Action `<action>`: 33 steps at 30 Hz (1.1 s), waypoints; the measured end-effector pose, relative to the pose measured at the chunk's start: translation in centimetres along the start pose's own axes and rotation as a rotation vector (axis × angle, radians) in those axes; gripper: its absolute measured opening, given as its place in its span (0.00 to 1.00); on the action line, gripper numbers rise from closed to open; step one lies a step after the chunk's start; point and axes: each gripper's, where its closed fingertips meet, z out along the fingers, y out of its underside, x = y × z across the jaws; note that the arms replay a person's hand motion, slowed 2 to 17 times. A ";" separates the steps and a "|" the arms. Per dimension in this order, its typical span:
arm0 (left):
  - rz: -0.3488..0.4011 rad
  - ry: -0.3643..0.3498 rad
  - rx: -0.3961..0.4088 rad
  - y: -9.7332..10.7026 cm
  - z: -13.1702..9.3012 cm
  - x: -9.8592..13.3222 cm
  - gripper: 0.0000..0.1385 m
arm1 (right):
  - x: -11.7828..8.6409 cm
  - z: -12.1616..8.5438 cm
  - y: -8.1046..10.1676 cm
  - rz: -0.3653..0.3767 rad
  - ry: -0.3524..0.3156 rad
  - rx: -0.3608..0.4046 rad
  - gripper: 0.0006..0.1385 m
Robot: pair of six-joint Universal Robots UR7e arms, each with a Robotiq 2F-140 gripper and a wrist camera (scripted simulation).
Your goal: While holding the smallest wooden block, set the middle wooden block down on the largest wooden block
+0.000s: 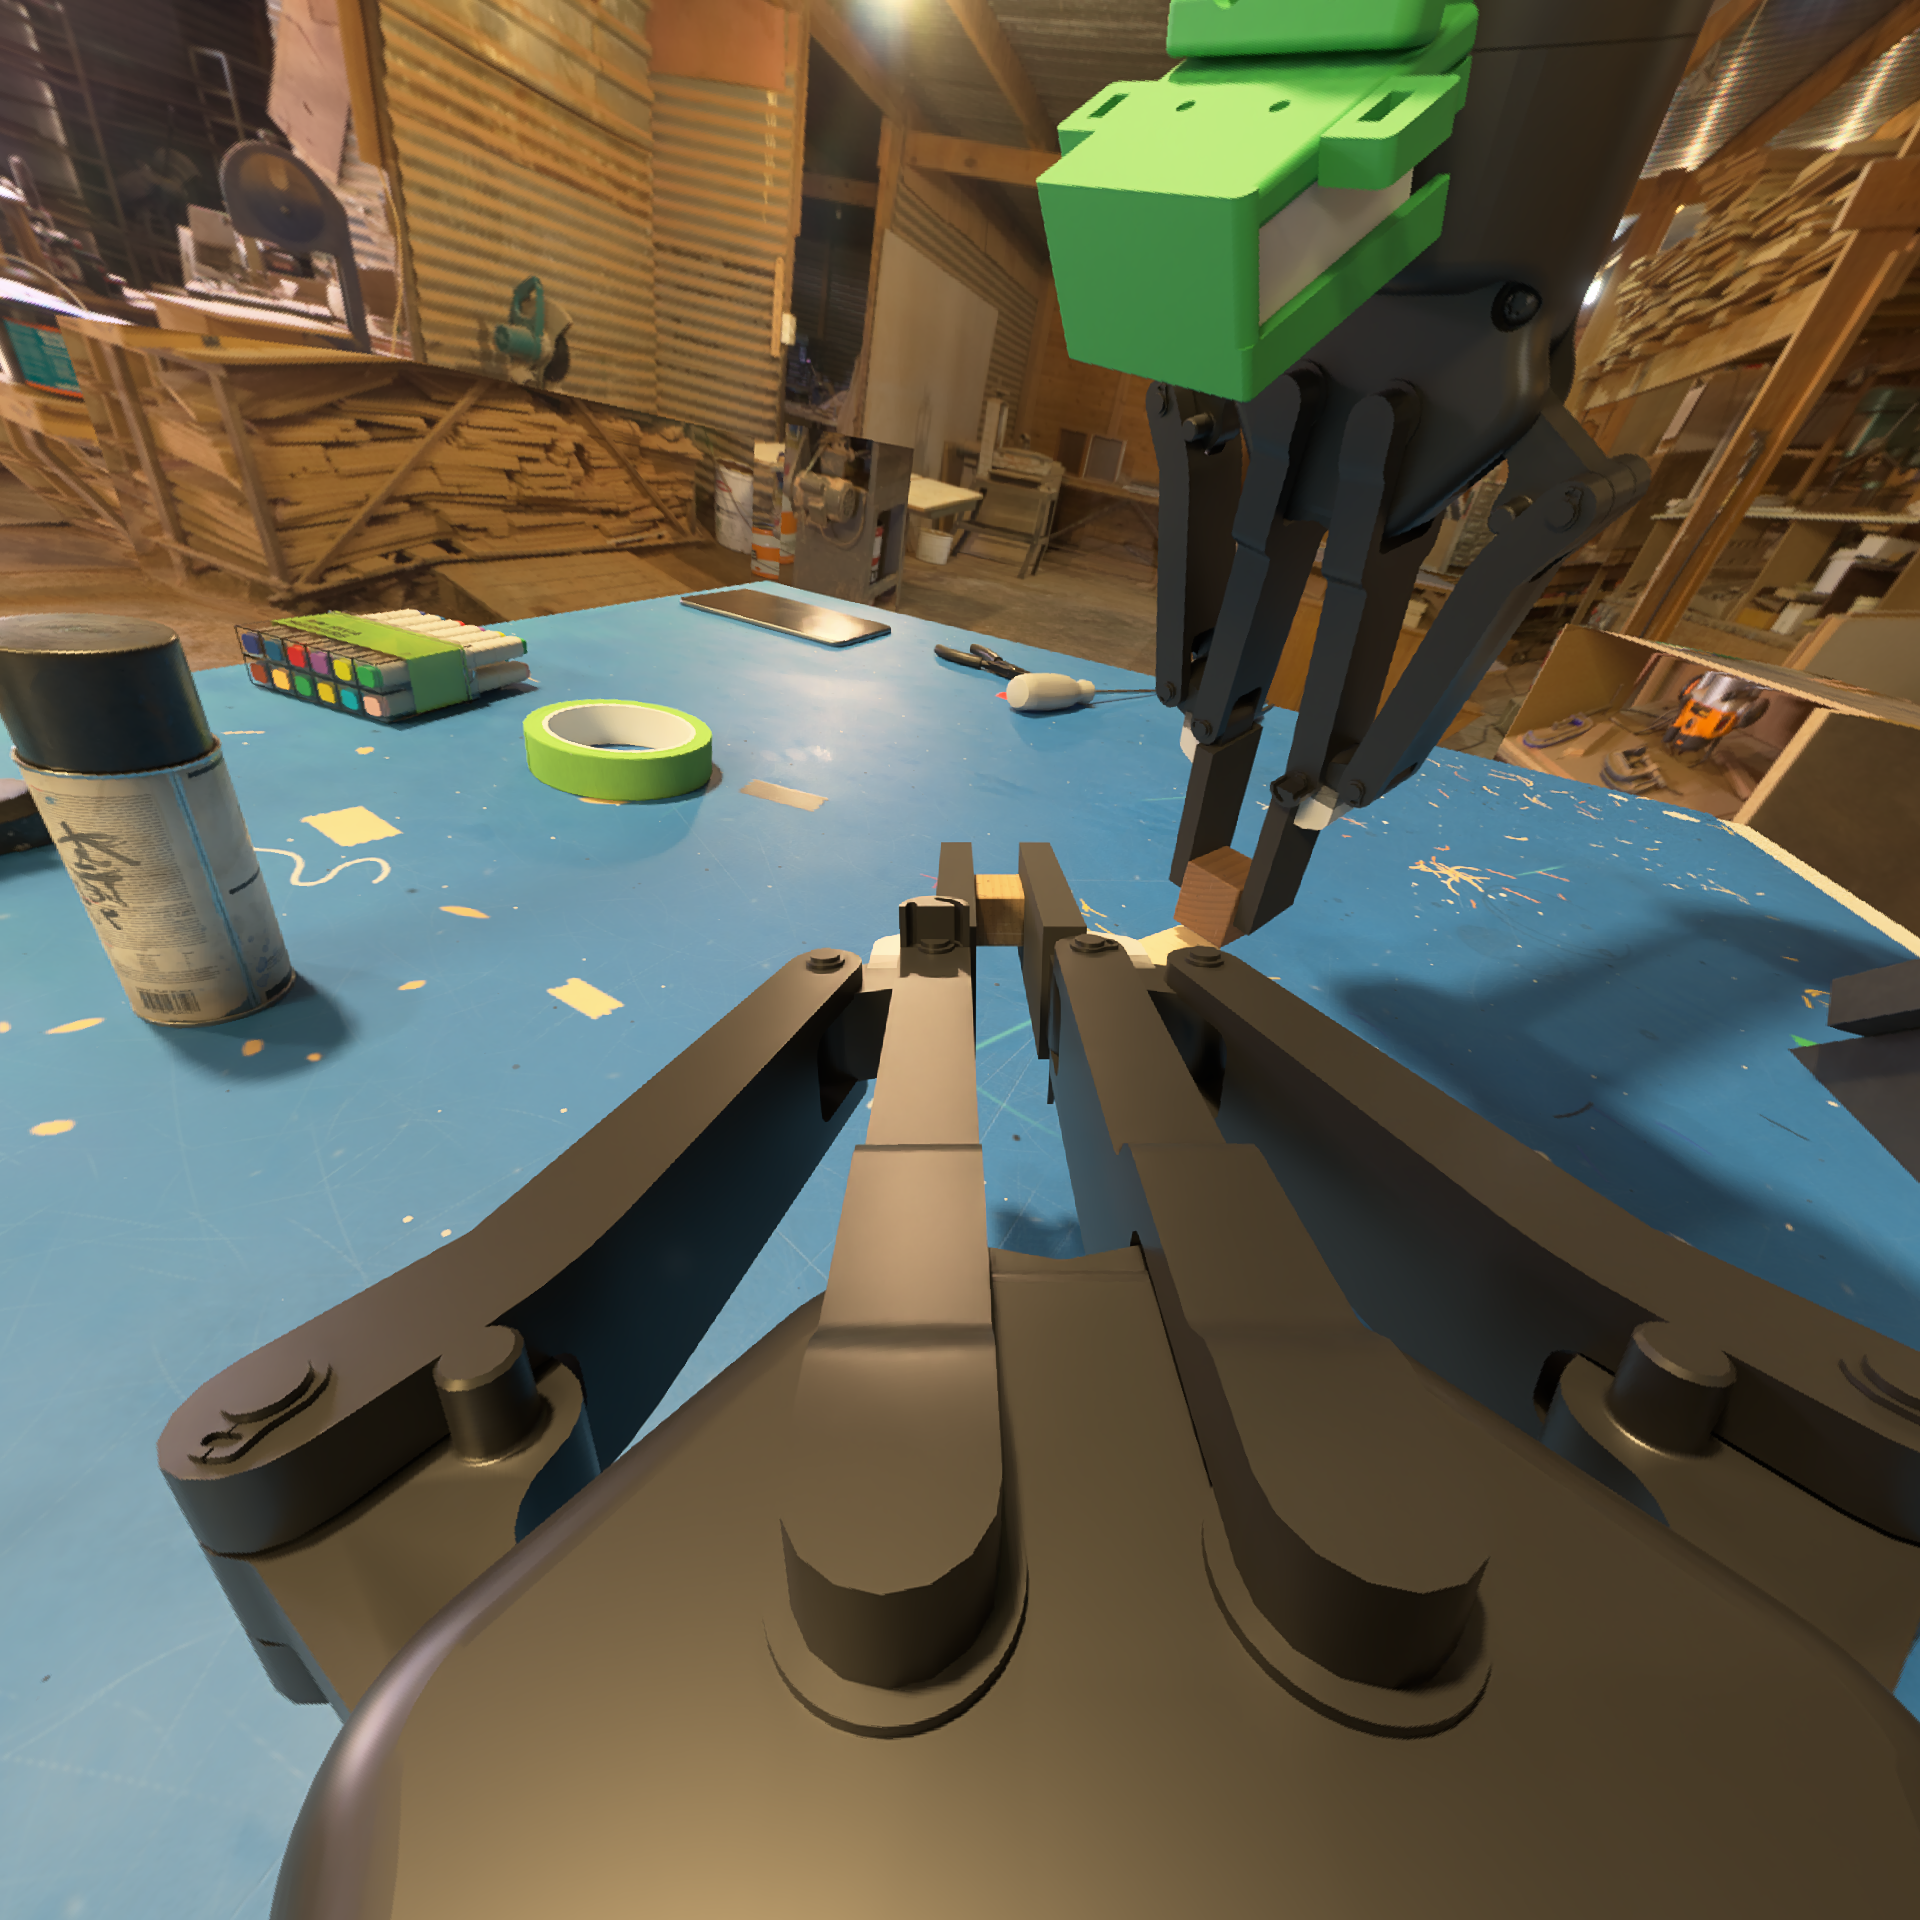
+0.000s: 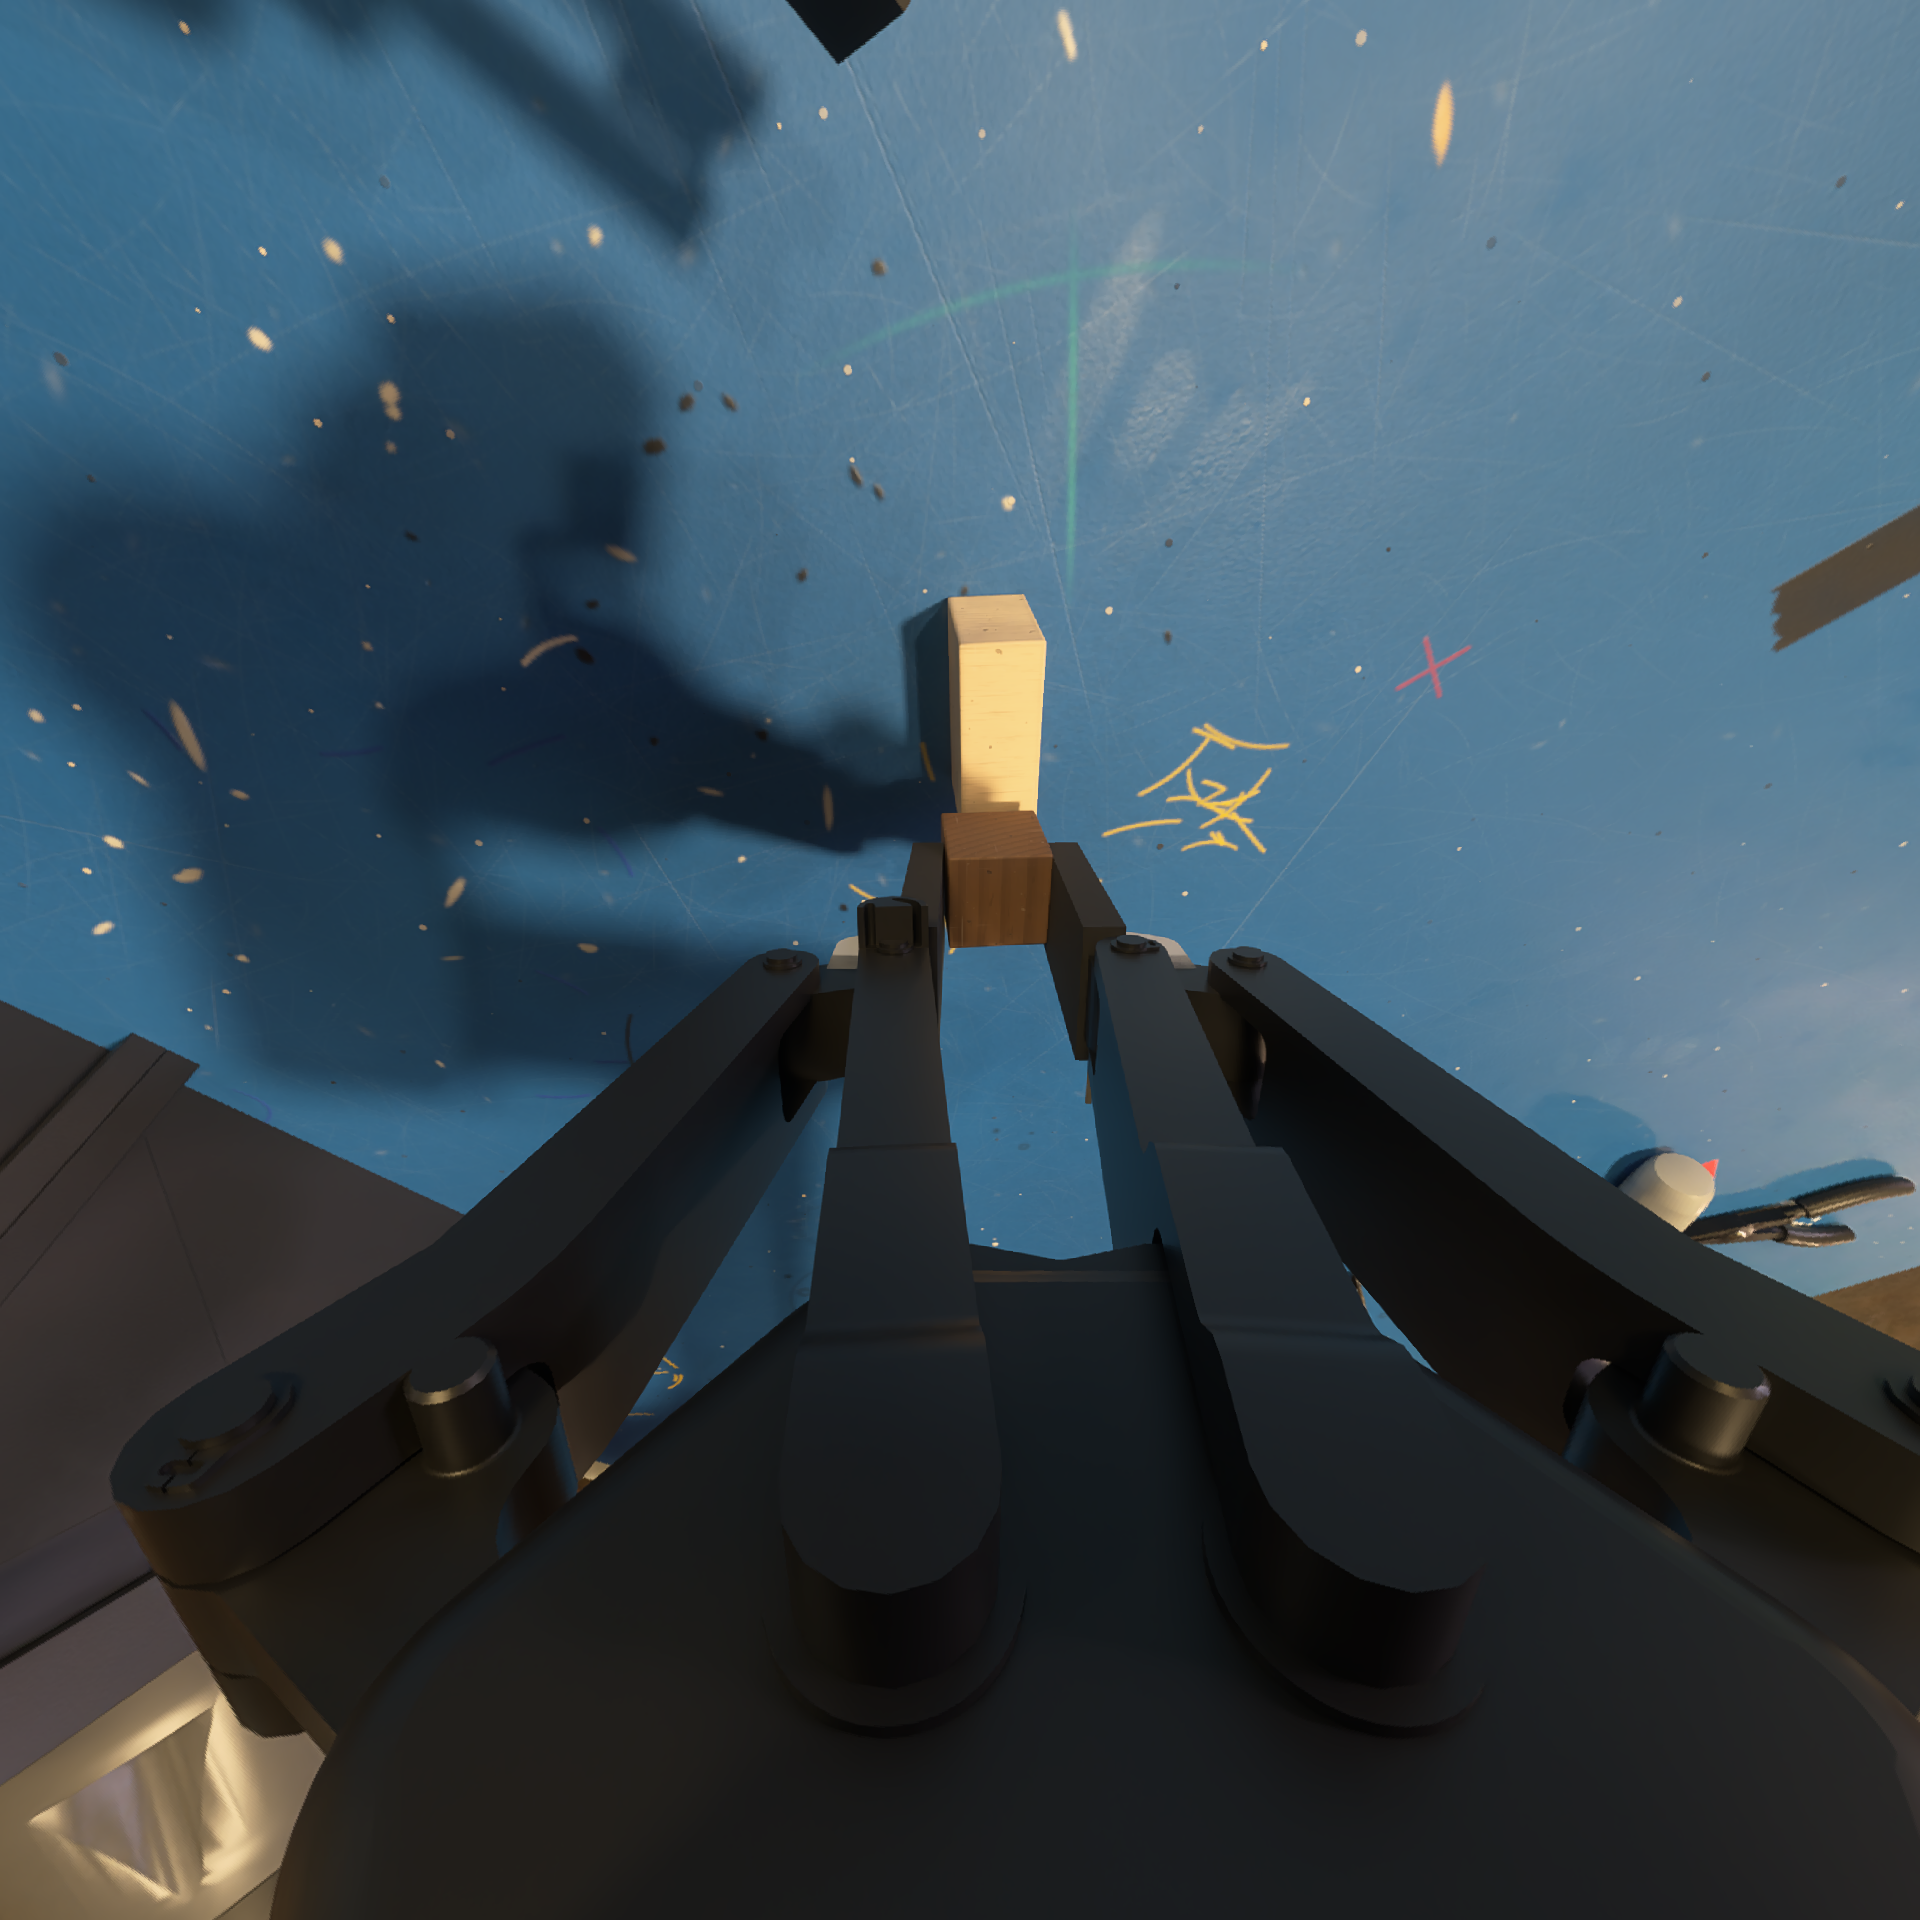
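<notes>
**Figure: Middle block being lowered toward the largest block, smallest block being held aside**

The right gripper (image 2: 995,883) is carrying the middle wooden block (image 2: 995,878), a darker brown cube, directly above the near end of the largest wooden block (image 2: 995,701), a pale long piece lying flat on the blue table (image 2: 1455,416). In the left wrist view that cube (image 1: 1210,894) is appearing to sit just over, or barely touching, the pale block's end (image 1: 1169,943); contact cannot be confirmed.

Risks, as judged: the cube is hanging near the largest block's end rather than its middle, so an early release may be tipping it off the edge. The left gripper (image 1: 1000,896) is working close beside the largest block, so a sideways drift may be nudging it or clipping the right fingers. A slackening left grip would be dropping the smallest block.

Jaws: the right jaws are standing narrowly apart, pressing on the cube's two side faces. The left jaws are nearly closed, pinching the smallest wooden block (image 1: 1000,906), a light cube, at the tips beside the largest block.
</notes>
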 end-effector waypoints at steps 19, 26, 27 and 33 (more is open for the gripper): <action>0.016 -0.026 0.001 0.0 0.0 -0.5 0.09 | -0.2 0.0 -0.1 -0.017 -0.013 -0.038 0.19; 0.013 -0.029 -0.020 0.3 0.2 -0.6 0.09 | -0.1 0.0 -0.1 -0.028 -0.010 -0.071 0.19; 0.010 -0.028 -0.024 0.3 0.2 -0.6 0.09 | -0.1 0.0 -0.1 -0.030 -0.010 -0.074 0.19; -0.015 -0.018 -0.049 0.9 0.4 -0.7 0.09 | 0.0 0.0 -0.3 -0.037 -0.015 -0.090 0.19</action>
